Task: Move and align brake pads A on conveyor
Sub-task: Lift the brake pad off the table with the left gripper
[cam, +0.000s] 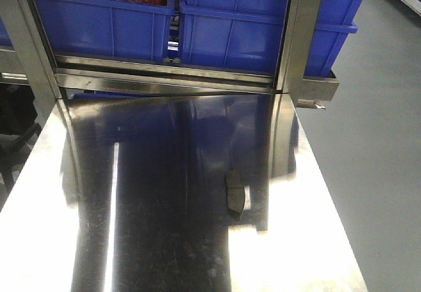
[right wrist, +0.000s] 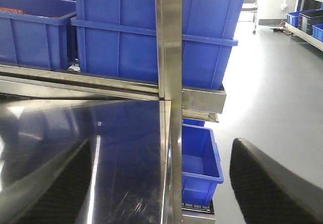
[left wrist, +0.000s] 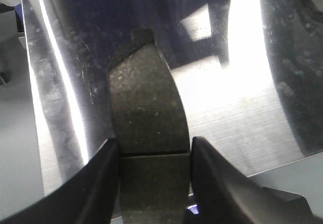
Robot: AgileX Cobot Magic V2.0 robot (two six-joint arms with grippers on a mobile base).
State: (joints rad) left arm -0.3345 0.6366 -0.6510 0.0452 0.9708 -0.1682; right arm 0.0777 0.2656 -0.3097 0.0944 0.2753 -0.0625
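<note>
Front view: one brake pad (cam: 235,191) on the steel table (cam: 164,252), 3 o'clock of its middle. Left wrist view: one brake pad (left wrist: 147,108); whether it is the same one or a second, cannot tell. Blue bins at 12 o'clock: at least three, left bin (cam: 105,25) and right stack (cam: 227,32).

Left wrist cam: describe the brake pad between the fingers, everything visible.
The brake pad is a dark-grey curved oblong with a grainy face, a thin groove across it and a tab at its far end. The left gripper is closed on it, one finger against each long edge by the groove. The steel table lies behind it; whether it rests there or is lifted is unclear.
</note>
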